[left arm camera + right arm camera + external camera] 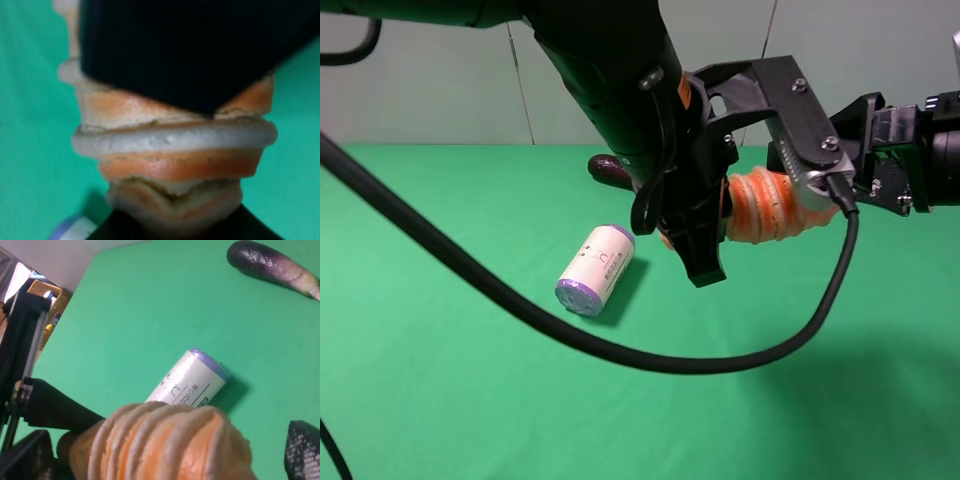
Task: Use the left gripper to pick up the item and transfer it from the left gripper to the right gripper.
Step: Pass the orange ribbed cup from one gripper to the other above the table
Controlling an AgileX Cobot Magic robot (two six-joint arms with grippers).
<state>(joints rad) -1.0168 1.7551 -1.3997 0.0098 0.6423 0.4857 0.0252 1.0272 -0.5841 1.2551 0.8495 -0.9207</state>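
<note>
The item, an orange roll with cream ribs (765, 205), hangs in the air above the green table. My left gripper (768, 225) is shut on it, with its dark fingers at the roll's near end. In the left wrist view the roll (175, 150) fills the frame between two dark fingers. My right gripper (876, 160) sits at the roll's right end. In the right wrist view the roll (165, 445) lies between the spread jaws, clear of the textured right pad (302, 450).
A white cylinder with purple ends (595, 270) lies on the green table (470, 400) below and left of the grippers; it also shows in the right wrist view (192, 380). A dark purple eggplant (270, 265) lies farther back (610, 170). A black cable (620, 350) loops low.
</note>
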